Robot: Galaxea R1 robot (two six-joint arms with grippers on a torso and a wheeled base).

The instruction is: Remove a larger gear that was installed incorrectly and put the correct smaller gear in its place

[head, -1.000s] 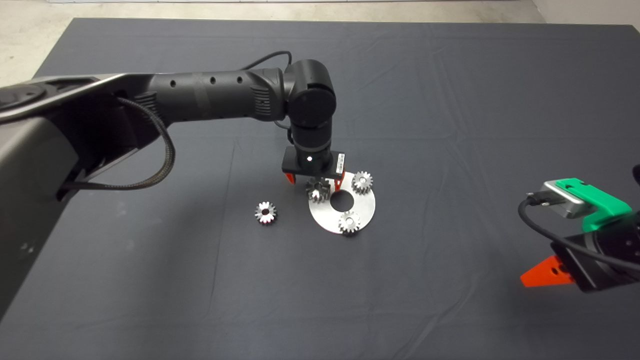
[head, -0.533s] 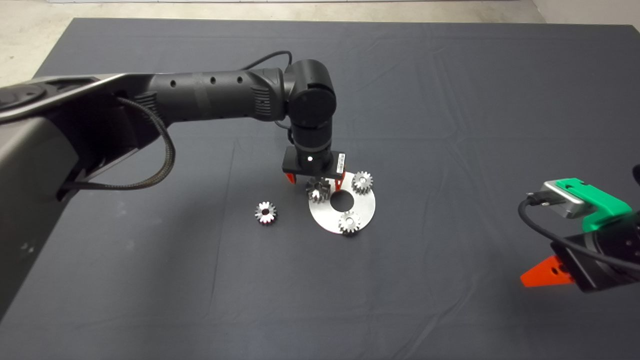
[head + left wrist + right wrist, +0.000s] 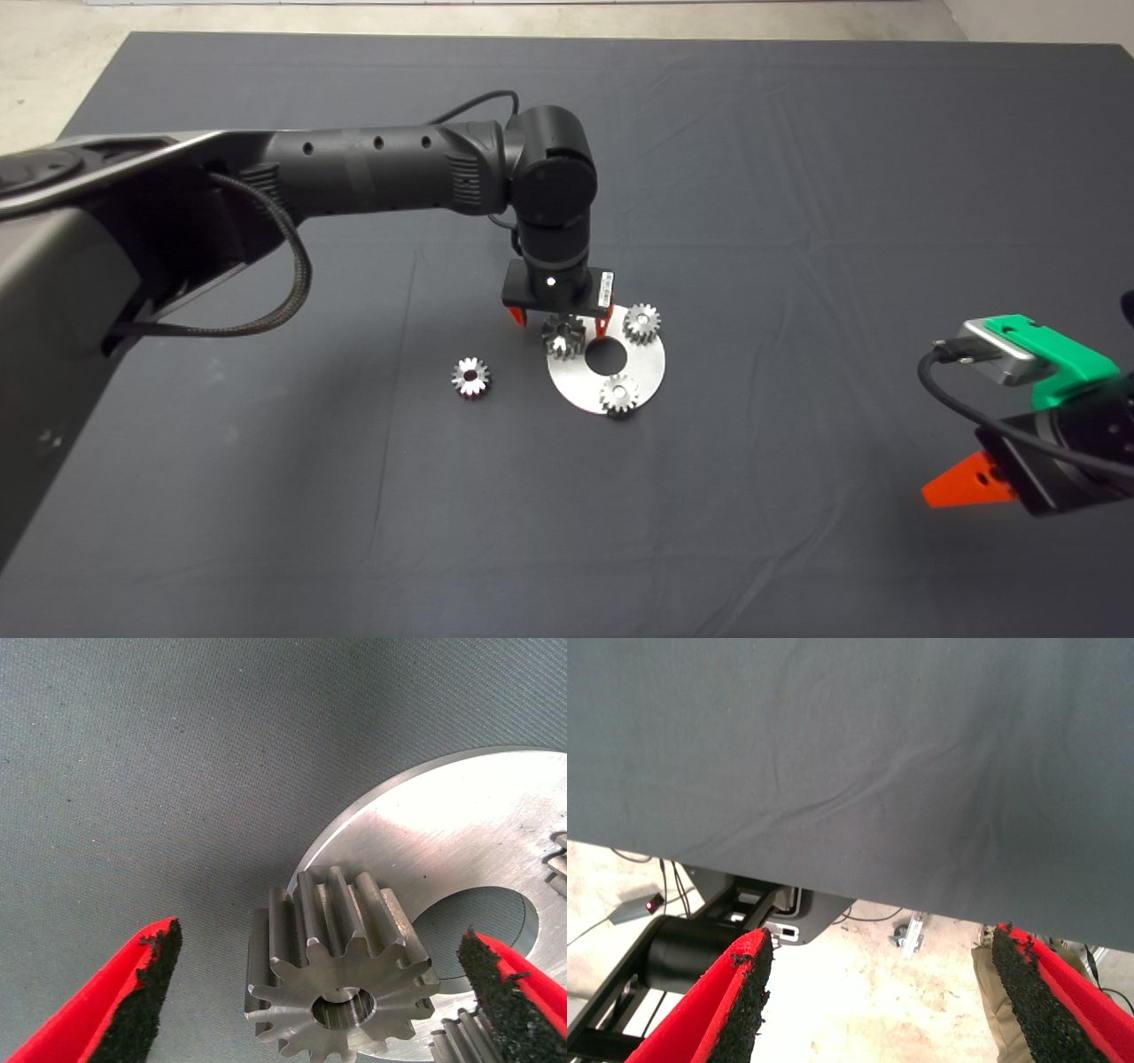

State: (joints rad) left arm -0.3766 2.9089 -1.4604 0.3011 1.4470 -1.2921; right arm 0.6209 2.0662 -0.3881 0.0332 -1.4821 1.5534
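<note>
In the lower right of the head view the right gripper [image 3: 974,483] sat parked at the frame edge, its pads spread with nothing between them; its wrist view showed only the mat's edge, floor beyond it and part of a person's leg [image 3: 1001,1010]. Left of centre the smaller gear [image 3: 470,377] lay alone on the dark mat [image 3: 797,221], well apart from the plate and not yet fetched. Just right of it, the round silver plate [image 3: 651,365] carried two small gears: one [image 3: 619,394] at its near rim and one [image 3: 641,322] toward its upper right. At the plate's upper-left rim stood the larger gear [image 3: 563,336], with the left gripper [image 3: 558,321] hanging directly over it. Across the last second almost nothing had shifted: the arm had risen only a hair, the gear and plate lay just as before, and no grasp had been made. The left wrist view confirmed it, with the larger gear [image 3: 341,988] seated on the plate [image 3: 461,824] between the fingers [image 3: 142,992], which stood wide apart, clear gaps on both sides. I judged the removal was only at the alignment stage; the gripper needed to lower and clamp on the teeth before any lift.
</note>
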